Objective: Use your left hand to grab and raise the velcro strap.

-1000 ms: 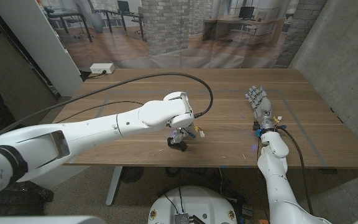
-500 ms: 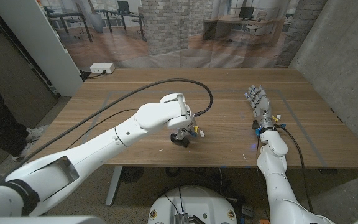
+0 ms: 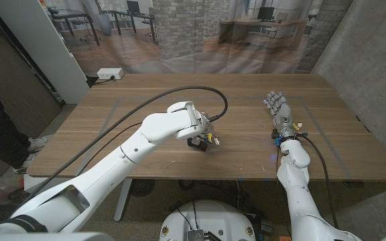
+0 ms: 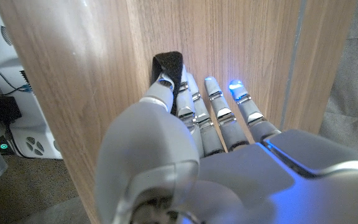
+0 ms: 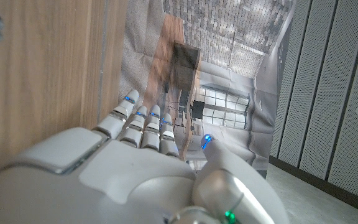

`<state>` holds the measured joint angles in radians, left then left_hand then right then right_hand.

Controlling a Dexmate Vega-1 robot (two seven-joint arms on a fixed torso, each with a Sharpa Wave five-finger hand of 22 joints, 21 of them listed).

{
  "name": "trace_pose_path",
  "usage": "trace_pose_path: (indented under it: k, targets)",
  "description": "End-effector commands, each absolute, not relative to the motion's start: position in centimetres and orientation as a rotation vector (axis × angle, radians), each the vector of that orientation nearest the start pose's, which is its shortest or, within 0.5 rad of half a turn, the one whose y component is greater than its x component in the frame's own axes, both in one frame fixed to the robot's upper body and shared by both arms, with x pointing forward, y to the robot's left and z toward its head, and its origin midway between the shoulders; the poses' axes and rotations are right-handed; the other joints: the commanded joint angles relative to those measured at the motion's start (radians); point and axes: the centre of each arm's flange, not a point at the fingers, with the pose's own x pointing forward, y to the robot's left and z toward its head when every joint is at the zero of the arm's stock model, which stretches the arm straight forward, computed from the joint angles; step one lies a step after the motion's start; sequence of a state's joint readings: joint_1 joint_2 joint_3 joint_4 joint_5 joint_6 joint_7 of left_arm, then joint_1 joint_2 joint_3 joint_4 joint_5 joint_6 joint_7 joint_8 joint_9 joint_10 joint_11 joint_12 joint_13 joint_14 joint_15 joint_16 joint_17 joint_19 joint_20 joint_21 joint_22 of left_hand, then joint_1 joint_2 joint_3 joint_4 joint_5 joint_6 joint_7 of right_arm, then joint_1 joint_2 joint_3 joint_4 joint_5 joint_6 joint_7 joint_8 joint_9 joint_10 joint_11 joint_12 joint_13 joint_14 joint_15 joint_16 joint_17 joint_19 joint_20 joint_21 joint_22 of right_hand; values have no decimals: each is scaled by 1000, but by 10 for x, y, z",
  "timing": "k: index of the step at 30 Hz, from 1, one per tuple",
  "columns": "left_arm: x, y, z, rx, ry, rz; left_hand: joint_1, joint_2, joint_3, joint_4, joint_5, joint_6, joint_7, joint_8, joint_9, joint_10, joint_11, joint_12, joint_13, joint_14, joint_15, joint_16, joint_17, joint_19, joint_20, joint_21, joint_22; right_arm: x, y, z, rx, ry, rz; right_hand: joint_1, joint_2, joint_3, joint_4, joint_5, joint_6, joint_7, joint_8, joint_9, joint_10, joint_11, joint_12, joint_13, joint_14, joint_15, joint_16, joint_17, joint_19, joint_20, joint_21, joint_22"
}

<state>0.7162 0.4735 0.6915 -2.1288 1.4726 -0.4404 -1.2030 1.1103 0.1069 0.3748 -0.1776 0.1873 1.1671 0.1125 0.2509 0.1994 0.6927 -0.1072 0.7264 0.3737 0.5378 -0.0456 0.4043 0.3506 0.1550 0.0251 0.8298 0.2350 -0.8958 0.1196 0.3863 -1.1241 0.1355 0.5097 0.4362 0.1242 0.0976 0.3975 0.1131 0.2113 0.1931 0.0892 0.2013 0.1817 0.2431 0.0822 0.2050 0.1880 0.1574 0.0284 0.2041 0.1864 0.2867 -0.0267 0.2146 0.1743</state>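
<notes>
Wood-grain counter spans the head view; behind it hangs a printed backdrop of a brick-walled office; a white power strip lies near the counter's far left corner, well apart from both hands.

Left arm enters from the lower left and reaches to the middle of the counter; a black cable arcs over the counter to its wrist; the left hand sits under the wrist housing with its fingers pointing down. The velcro strap, a small black piece, is at the tips of that hand, just beside the counter's middle; in the head view it cannot be told whether the strap touches the wood or hangs just above it. In the left wrist view the left hand has its fingers close together and extended toward the wood, and the thumb presses the velcro strap against the neighbouring finger; the strap's black end projects past the fingertips; the hand is holding the strap in a pinch.

Right hand hovers above the right part of the counter, well apart from the strap; its fingers are straight, slightly spread, and point toward the far edge; it holds nothing. In the right wrist view the right hand shows its fingers extended side by side in the air toward the backdrop.
</notes>
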Motion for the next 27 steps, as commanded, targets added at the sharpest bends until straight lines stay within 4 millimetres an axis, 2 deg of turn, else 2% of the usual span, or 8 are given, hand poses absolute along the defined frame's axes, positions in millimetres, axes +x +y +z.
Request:
trace_pose_path:
  k: [1,16,27]
  targets:
    - [477,31,-3,-3456,670,378,39,23,2,5,-3,36,-28,3,6,24,-21,11,3,10,-138,6,4,9,-2,9,4,636,-318,-88,197,-782,50,-3,-5,-5,0,8,5,0,-3,2,0,-1,-2,4,6,0,-3,-1,-1,-5,-4,4]
    - [470,32,2,-3445,835,253,46,22,2,7,-5,43,-27,1,8,31,-25,15,0,17,-145,4,4,13,-8,23,6,632,-318,-86,186,-787,46,-4,-5,-6,-1,9,4,1,-5,2,0,-2,-4,4,6,0,-5,-1,-3,-5,-6,4]
    - [463,36,4,-3394,1035,33,45,20,2,11,-6,49,-34,0,9,36,-30,18,-1,28,-150,2,1,15,-11,34,6,631,-317,-85,180,-789,45,-4,-5,-6,-1,10,4,1,-5,2,1,-2,-4,4,6,1,-6,-1,-4,-5,-6,4]
